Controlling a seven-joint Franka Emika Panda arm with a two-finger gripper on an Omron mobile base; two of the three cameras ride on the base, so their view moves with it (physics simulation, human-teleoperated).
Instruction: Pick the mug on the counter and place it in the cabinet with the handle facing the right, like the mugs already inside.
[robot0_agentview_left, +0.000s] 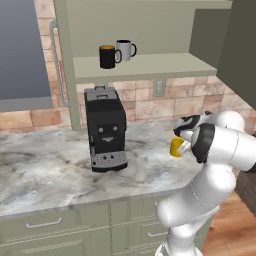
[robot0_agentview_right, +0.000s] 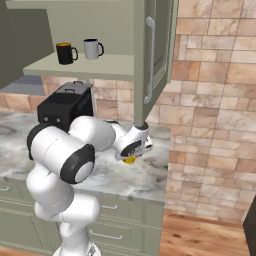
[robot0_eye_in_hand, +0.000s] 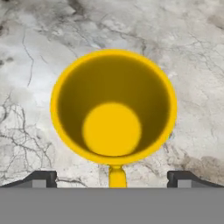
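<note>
**Hand view: spread fingers over an upright yellow mug on the counter**

Hand view: the camera looks straight down into the yellow mug (robot0_eye_in_hand: 113, 107), which stands upright on the marbled counter (robot0_eye_in_hand: 35, 57). Its round rim and flat yellow bottom are plainly seen. The mug's handle (robot0_eye_in_hand: 117, 176) points toward the bottom edge of the picture and lies between the two dark fingertips (robot0_eye_in_hand: 41, 178). The gripper (robot0_eye_in_hand: 113, 179) has its fingers spread wide, one at each lower corner, both well clear of the mug's wall. Nothing is pinched between them.

Left base view: the white arm bends up from the lower right and reaches over the counter (robot0_agentview_left: 45, 170). The hand hangs above the mug (robot0_agentview_left: 176, 147), which shows as a small yellow shape just below and beside the wrist, near the counter's right part. A black coffee machine (robot0_agentview_left: 105, 129) stands on the counter to the left of the mug, well apart from it. Above, the open cabinet (robot0_agentview_left: 150, 65) holds the black mug (robot0_agentview_left: 107, 56) with the orange inside and the grey-white mug (robot0_agentview_left: 125, 50) side by side on the shelf, their handles turned to the right.

Right base view: the arm folds forward from the lower left. Only a sliver of the mug (robot0_agentview_right: 129, 160) peeps out beneath the wrist, on the counter (robot0_agentview_right: 145, 177) just below the cabinet door (robot0_agentview_right: 152, 55) with its long bar handle. The two mugs (robot0_agentview_right: 80, 50) stand on the shelf at upper left, above the coffee machine (robot0_agentview_right: 65, 105).
</note>
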